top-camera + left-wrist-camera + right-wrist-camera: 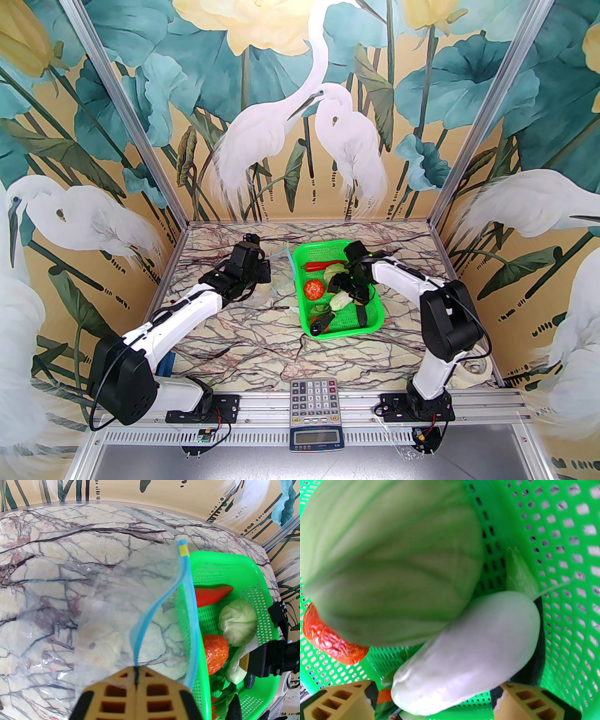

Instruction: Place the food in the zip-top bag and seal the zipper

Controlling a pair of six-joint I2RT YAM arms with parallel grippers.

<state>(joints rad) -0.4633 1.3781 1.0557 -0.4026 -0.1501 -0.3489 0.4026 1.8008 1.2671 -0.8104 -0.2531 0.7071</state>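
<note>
Two pincers, two jobs. The left pincer (136,674) is clamped shut on the near lip of the zipper (150,613), holding it up so the mouth of the bag (93,597) gapes toward the basket (264,592). The far lip lies along the basket's left rim. The bag itself lies slack on the surface (262,337), left of the basket.

The right pincer (436,686) is down in the basket, spread wide and holding nothing. Its tips straddle the near end of the white vegetable (468,648). The cabbage (389,562) leans against that piece, with the tomato (328,639) beyond it. The chili (211,594) lies at the basket's far end.

Handling, by my guess:
- The bag is thin, limp and slippery. The zipper strip is its only firm part, so that is the place to hold it.
- The food is light and hard-skinned. The white piece looks smooth and rounded, so it is likely to squirt out of a shallow pinch. Better to take it across the middle.
- The cabbage may roll once its neighbour lifts away.

Room:
- The basket wall stands close on the right pincer's right side.
- The way to the bag is short, but it crosses the basket rim and the raised zipper, with the left arm just beside.
- The surface in front is open, and the calculator (313,391) sits well apart at the near edge.
</note>
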